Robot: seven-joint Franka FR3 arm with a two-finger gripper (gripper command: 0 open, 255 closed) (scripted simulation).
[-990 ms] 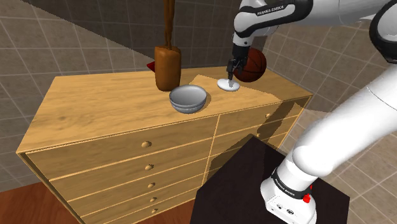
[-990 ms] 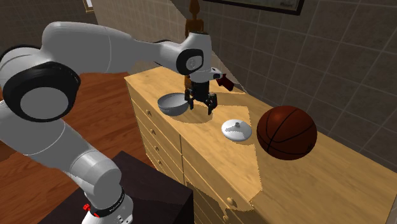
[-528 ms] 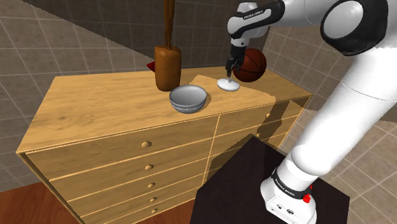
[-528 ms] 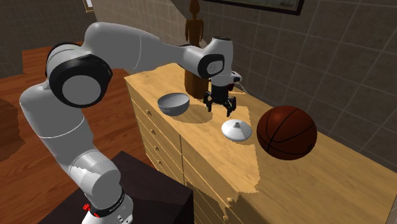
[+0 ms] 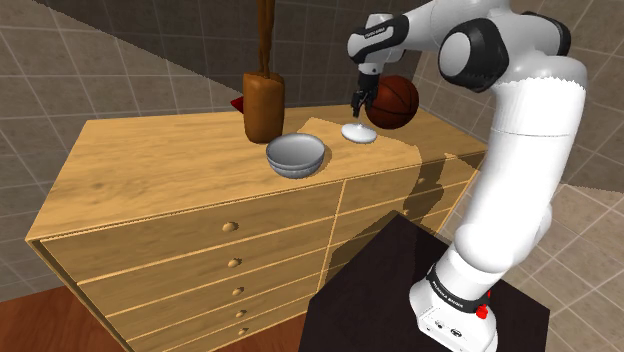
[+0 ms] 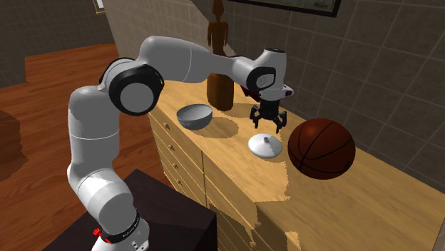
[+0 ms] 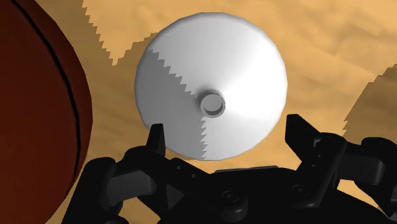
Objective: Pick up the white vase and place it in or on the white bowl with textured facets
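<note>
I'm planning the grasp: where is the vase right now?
In the shoulder view the vase sits on the right part of the dresser, between the bowl and the basketball, below the open gripper.

pincer (image 6: 267, 124) left the bowl (image 6: 194, 116) (arm (image 6: 185, 60) swung out) — now over vase (image 6: 264, 145)

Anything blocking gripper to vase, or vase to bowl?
Nothing visible. The open gripper hangs just above the white vase. Bare dresser top runs from there to the bowl; the basketball sits on the vase's other side, off that path.
</note>
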